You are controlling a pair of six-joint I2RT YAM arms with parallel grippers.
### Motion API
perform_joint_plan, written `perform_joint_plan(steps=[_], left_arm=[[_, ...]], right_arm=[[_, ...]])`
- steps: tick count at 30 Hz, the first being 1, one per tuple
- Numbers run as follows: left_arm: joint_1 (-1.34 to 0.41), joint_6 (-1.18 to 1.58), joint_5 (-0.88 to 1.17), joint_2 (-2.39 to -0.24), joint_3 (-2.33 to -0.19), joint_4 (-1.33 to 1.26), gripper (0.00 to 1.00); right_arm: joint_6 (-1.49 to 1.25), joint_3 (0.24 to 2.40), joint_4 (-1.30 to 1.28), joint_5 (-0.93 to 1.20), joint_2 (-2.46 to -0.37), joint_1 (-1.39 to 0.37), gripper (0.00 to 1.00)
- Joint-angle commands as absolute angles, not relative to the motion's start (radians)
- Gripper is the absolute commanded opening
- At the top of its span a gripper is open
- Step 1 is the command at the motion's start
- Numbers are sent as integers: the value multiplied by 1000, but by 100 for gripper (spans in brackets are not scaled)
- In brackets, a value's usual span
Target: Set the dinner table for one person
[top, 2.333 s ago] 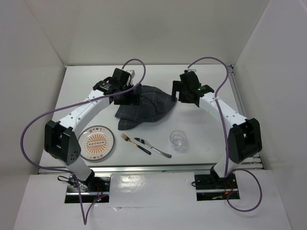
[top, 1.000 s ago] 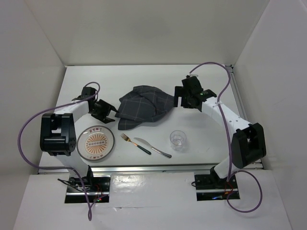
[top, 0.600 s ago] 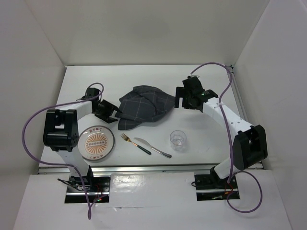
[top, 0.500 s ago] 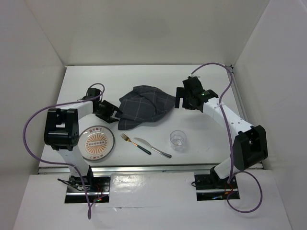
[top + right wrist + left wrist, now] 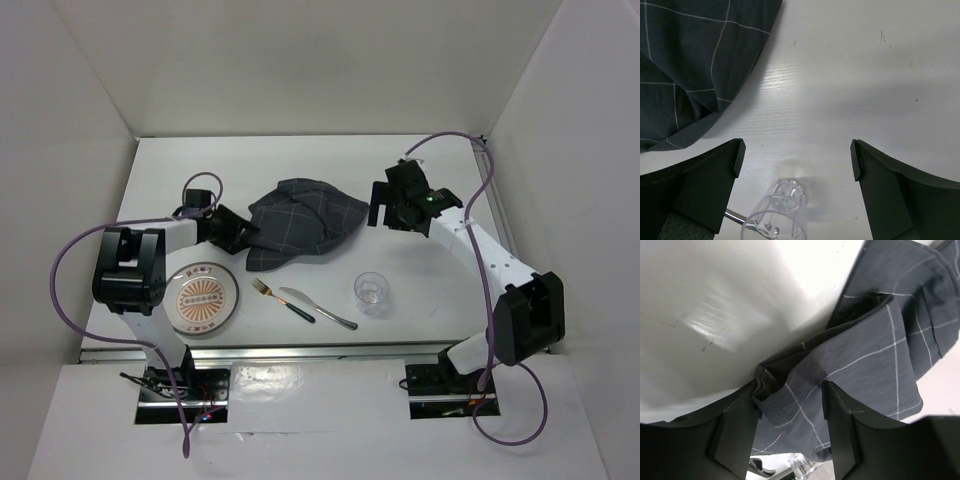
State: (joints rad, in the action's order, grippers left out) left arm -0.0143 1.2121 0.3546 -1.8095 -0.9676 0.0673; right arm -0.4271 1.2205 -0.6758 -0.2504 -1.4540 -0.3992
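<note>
The dinner table (image 5: 300,165) is the white surface under everything. A crumpled dark grey cloth (image 5: 300,222) with thin light grid lines lies in its middle. My left gripper (image 5: 236,233) sits low at the cloth's left edge, open, and in the left wrist view a folded edge of the cloth (image 5: 790,385) lies between its fingers (image 5: 735,432). My right gripper (image 5: 383,208) hovers just right of the cloth, wide open over bare table (image 5: 865,75), holding nothing. Near the front edge lie a patterned plate (image 5: 200,298), a dark-handled fork, a silver knife and a clear glass (image 5: 371,292).
The fork lies beside the knife. White walls close in the table at the back and on both sides. In the right wrist view the glass (image 5: 775,212) stands below the gap between the fingers, with the cloth (image 5: 690,65) at the upper left.
The left gripper left the cloth's top, swung down to the left, then slid right onto the cloth's left edge. The right gripper drifted slightly right. The cloth has hardly changed shape.
</note>
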Motion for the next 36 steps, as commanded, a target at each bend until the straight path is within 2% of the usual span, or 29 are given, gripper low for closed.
perform_joint_plan(steps=[1,4,6,10,18,21,23,25,28,31,32,36], left_arm=[[-17,1195,336,-1776,-928,-23,66],[-26,1195,327,-1757,-905,-34,68],[-26,1195,318,-1747,-893,-34,62],[-26,1186,288,-1712,-893,-25,45],[-26,1167,261,-1651,-920,29,44],[-26,1157,261,-1632,-946,61,33],[-26,1135,261,-1622,-975,98,12],[-26,1123,261,-1621,-998,127,0],[-26,1100,261,-1621,-1055,193,0],[-26,1080,284,-1621,-1086,228,0],[-26,1080,284,-1621,-1097,229,0],[-26,1055,284,-1612,-1117,264,0]], right_arm=[[-453,1238,-703,-268,-1397,-394,100],[-462,1238,-712,-268,-1388,-394,100],[-462,1229,-712,-268,-1388,-394,100],[-471,1229,-712,-259,-1388,-394,100],[-492,1229,-701,-178,-1410,-385,100],[-529,1229,-680,-94,-1445,-354,100],[-566,1220,-629,24,-1479,-315,100],[-595,1220,-582,113,-1505,-289,99],[-650,1200,-457,194,-1558,-238,94],[-702,1232,-383,309,-1669,-180,86],[-718,1258,-402,310,-1742,-179,81],[-738,1338,-381,298,-1850,-170,77]])
